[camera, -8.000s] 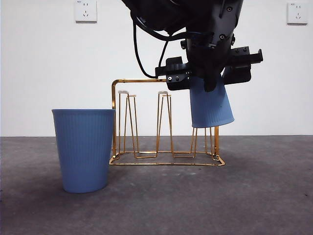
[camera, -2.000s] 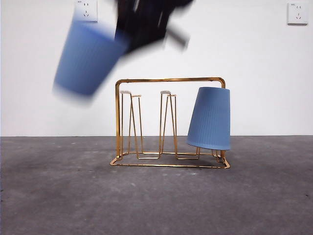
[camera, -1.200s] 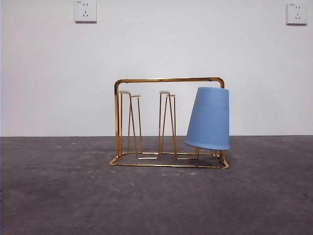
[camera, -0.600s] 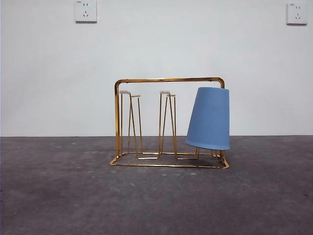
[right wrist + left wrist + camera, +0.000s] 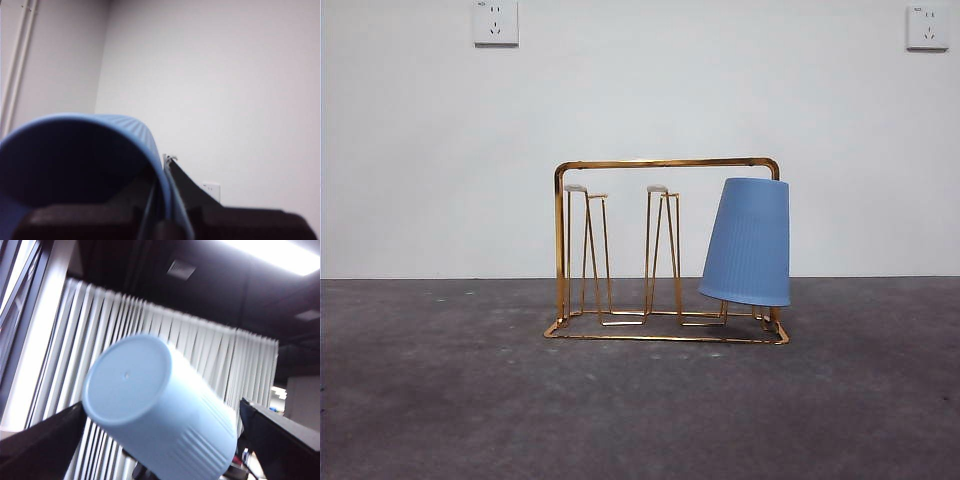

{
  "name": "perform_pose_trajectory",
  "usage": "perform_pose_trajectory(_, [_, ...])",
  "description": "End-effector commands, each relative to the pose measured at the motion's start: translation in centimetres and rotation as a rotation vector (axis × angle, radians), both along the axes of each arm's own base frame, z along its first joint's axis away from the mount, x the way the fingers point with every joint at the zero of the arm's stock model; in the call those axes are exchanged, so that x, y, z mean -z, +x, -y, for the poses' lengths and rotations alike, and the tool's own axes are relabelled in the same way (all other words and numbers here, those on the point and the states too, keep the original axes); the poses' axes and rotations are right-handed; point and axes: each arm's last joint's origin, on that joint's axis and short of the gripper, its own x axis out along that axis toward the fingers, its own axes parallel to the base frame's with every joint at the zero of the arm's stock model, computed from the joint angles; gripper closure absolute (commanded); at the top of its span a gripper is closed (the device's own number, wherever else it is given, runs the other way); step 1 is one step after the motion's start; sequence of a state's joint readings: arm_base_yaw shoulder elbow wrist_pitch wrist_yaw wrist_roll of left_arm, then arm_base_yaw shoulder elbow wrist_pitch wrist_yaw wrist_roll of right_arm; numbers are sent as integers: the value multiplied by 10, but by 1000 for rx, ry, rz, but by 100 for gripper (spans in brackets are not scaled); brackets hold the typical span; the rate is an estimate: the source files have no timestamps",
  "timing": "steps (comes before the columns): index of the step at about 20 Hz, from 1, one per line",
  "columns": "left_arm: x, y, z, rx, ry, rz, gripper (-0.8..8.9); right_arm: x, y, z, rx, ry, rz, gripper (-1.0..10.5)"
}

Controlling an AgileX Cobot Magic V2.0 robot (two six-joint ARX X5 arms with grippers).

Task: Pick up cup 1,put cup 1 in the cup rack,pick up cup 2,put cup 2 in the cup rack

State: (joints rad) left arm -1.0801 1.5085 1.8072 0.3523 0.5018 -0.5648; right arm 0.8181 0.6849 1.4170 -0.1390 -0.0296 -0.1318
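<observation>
Holding cup 2 by the rim in right gripper, aloft, out of front view; base toward left gripper, hold there impossible to tell. With cup 1 inverted on rack, turn cup 2 mouth-down, lower straight over 1 free prong

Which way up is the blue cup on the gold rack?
Upside down, slightly tilted: the blue cup has its narrow closed base on top and wide mouth down on the cup rack.
</observation>
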Motion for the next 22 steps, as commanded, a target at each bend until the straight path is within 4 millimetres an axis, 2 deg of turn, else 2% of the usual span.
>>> perform_pose_trajectory(1, [2, 1, 5, 28, -25, -15, 248, 1, 2, -2, 8, -8, 2, 959])
perform_pose_trajectory(15, [3, 3, 9, 41, -49, -18, 272, 4, 16, -18, -1, -67, -45, 959])
perform_pose_trajectory(17, [2, 3, 9, 41, -50, -18, 388, 4, 16, -18, 0, -68, -46, 959])
perform_pose_trajectory(19, [2, 3, 9, 36, -51, -22, 554, 5, 17, -18, 3, -67, -48, 959])
perform_pose_trajectory(22, [3, 3, 9, 35, -51, -22, 751, 7, 17, -19, 3, -85, -64, 959])
